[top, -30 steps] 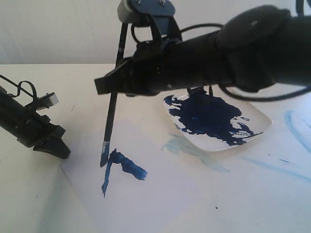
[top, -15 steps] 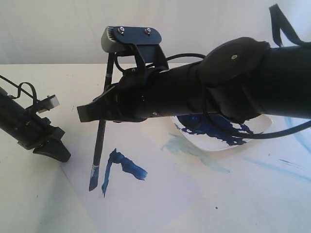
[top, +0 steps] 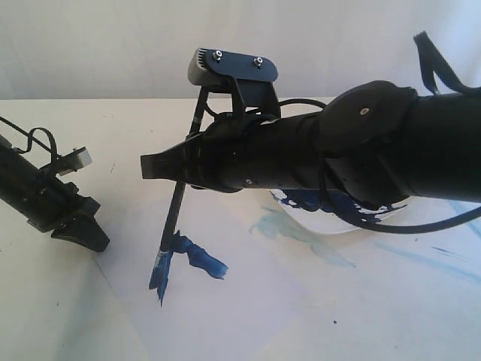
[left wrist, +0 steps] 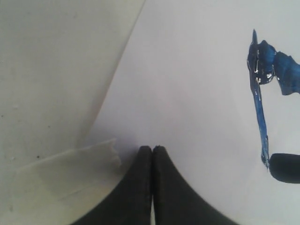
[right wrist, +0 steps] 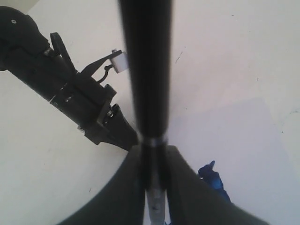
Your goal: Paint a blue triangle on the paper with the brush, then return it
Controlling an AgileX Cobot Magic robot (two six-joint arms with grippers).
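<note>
Fingers of the right gripper (right wrist: 152,157) are clamped tight on the brush (top: 177,207). It stands nearly upright, leaning slightly, with its blue-loaded tip down on the paper (top: 316,301) at the near end of the left stroke of the unfinished blue triangle (top: 197,257). The left gripper (left wrist: 151,151) has its jaws pressed together, tips at the sheet's left corner. The paper lies toward the bench's near edge, well short of the far edge.
</note>
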